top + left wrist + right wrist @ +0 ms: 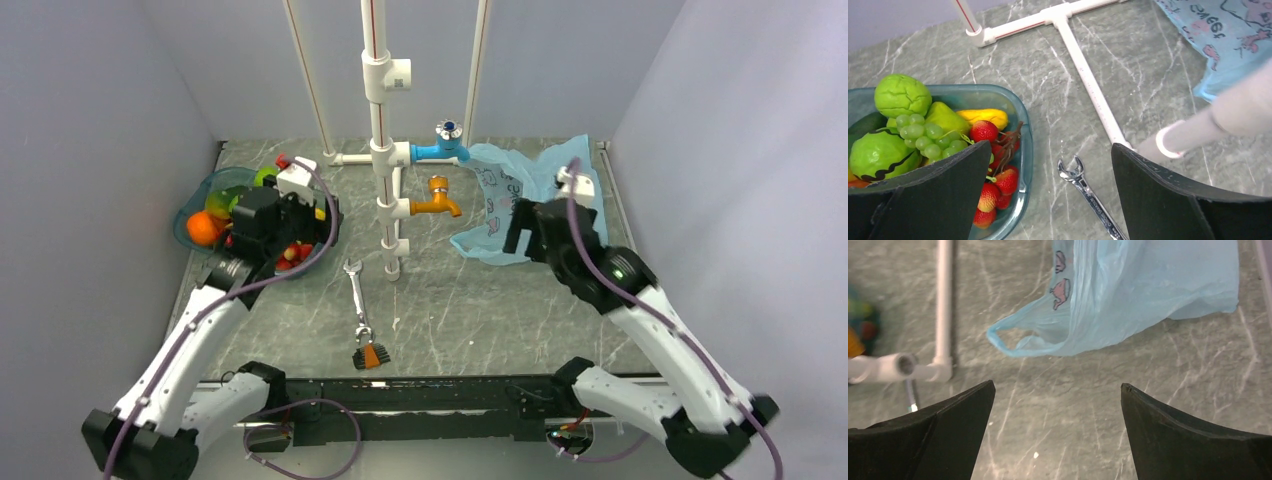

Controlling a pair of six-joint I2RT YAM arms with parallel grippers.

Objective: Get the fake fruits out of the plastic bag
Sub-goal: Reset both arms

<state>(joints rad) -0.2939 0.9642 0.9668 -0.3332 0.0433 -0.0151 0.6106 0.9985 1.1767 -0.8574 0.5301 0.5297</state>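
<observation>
The light-blue plastic bag (pixel 520 180) lies flat and crumpled at the back right; it also shows in the right wrist view (pixel 1148 290), its loop handle (pixel 1013 342) towards me. No fruit shows in the bag. The orange (pixel 203 228), a round green fruit (pixel 902 94) and the grape bunch (pixel 923 135) lie in the teal basket (pixel 1024 150) at the left. The maroon fruit is hidden. My left gripper (pixel 1050 150) is open and empty over the basket's right rim (pixel 305 232). My right gripper (pixel 1057 385) is open and empty just in front of the bag (pixel 522 232).
A white pipe stand (pixel 378 150) with a blue tap (pixel 447 140) and an orange tap (pixel 438 197) rises mid-table. A steel wrench (pixel 1088 192) and an orange-bristled tool (pixel 372 354) lie in front. Strawberries (pixel 1005 180), a banana (pixel 985 116) and a pear (pixel 945 117) share the basket.
</observation>
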